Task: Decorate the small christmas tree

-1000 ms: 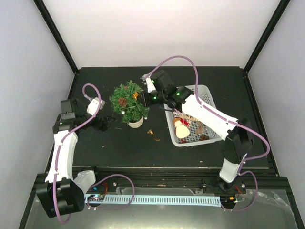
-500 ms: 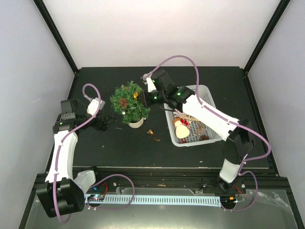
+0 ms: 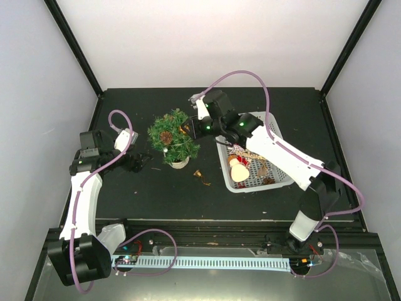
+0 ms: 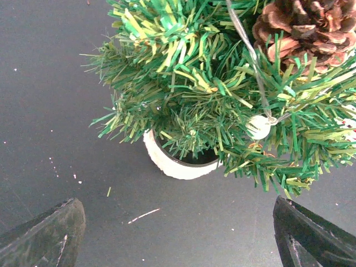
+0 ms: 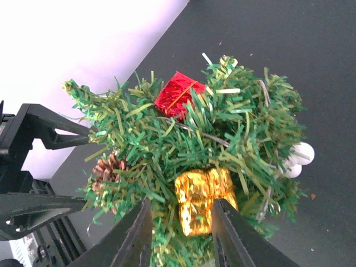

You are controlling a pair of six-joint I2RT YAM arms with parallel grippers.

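The left gripper (image 4: 175,207) stands wide open near the small christmas tree (image 4: 189,100) (at its pot (image 4: 167,164)), and the right gripper (image 5: 182,207) flanks a gold parcel (image 5: 203,197), seemingly without pressing.

One small christmas tree (image 5: 222,133), one pine cone (image 5: 109,167), one red gift box (image 5: 177,94), two white balls (image 5: 297,160), and one gold gift box (image 5: 203,194) just ahead of the right gripper (image 5: 182,204).

top external: looked down, far above the small christmas tree (image 3: 173,138) | left wrist: close beside it | right wrist: close above it | shared: tree
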